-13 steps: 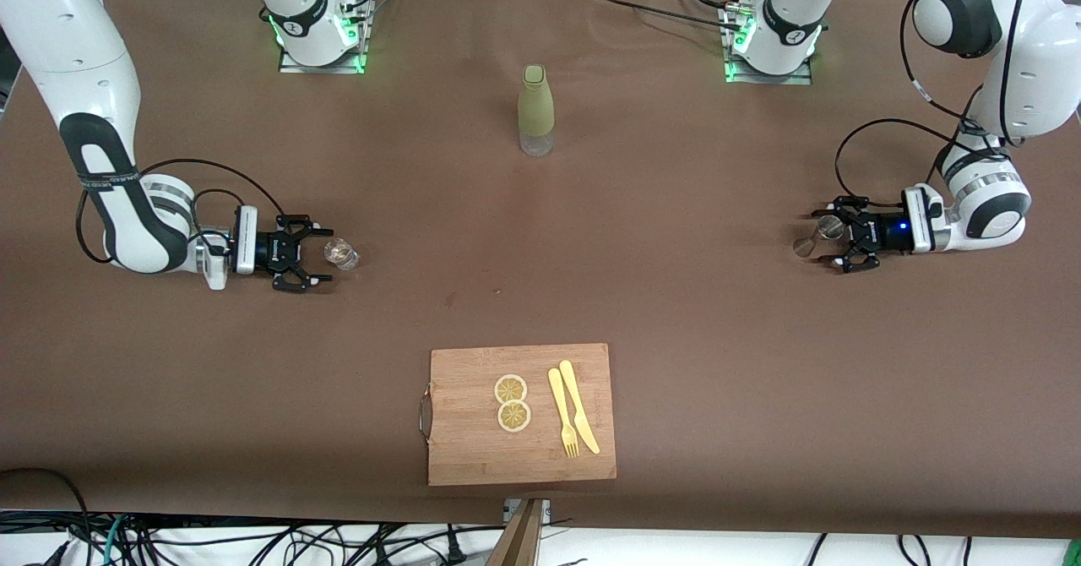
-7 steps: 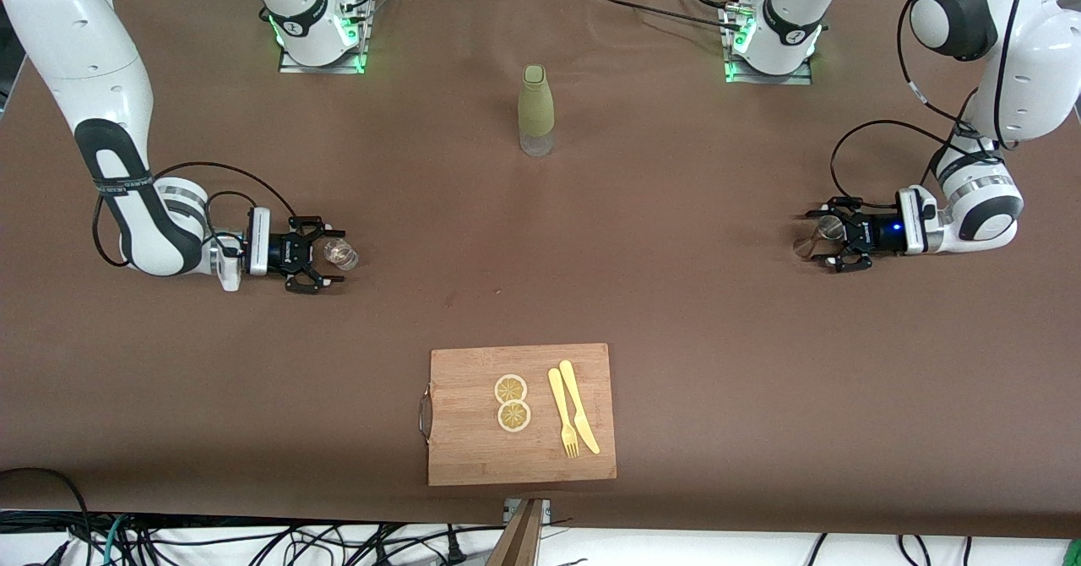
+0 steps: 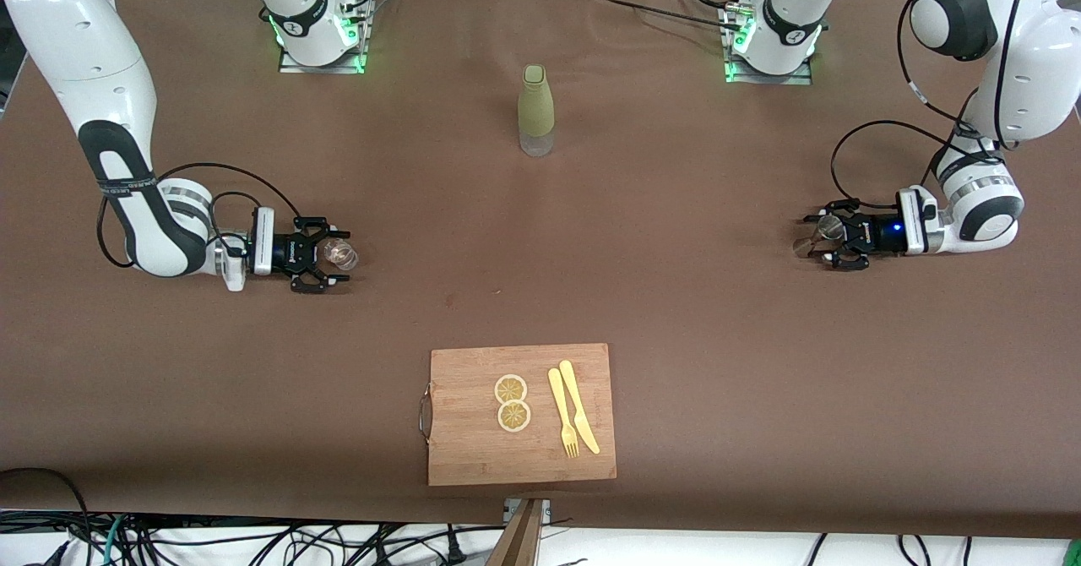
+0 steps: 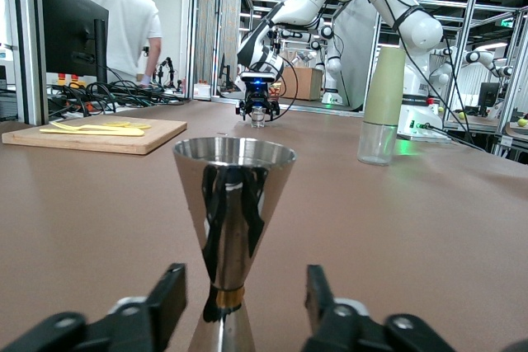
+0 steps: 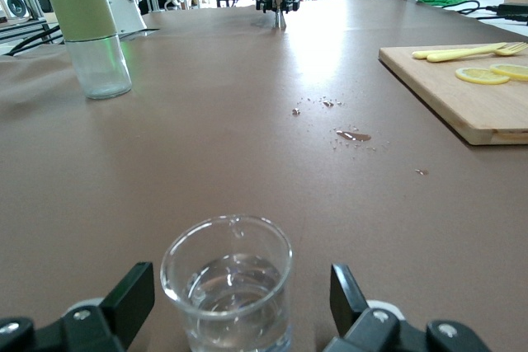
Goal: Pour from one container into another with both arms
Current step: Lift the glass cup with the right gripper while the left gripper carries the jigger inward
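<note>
A small glass beaker [image 3: 344, 254] holding clear water stands toward the right arm's end of the table. My right gripper [image 3: 335, 256] is open around it, a finger on each side and a gap to the glass [image 5: 228, 290]. My right gripper [image 5: 239, 302] is low over the table. Toward the left arm's end stands a steel jigger [image 3: 805, 248]. My left gripper [image 3: 819, 242] is open around its narrow waist, and the fingers [image 4: 169, 298] stay clear of the jigger [image 4: 233, 220]. My left gripper [image 4: 243, 302] holds nothing.
A green-sleeved bottle [image 3: 536, 110] stands mid-table near the robots' bases. A wooden cutting board [image 3: 473, 456] near the front camera carries two lemon slices [image 3: 512, 403] and a yellow fork and knife [image 3: 573, 410]. Small spilled drops [image 5: 352, 134] lie on the brown cloth.
My right gripper has slid forward so the beaker now sits between its fingers. My left gripper has edged slightly along the jigger. Neither container has moved.
</note>
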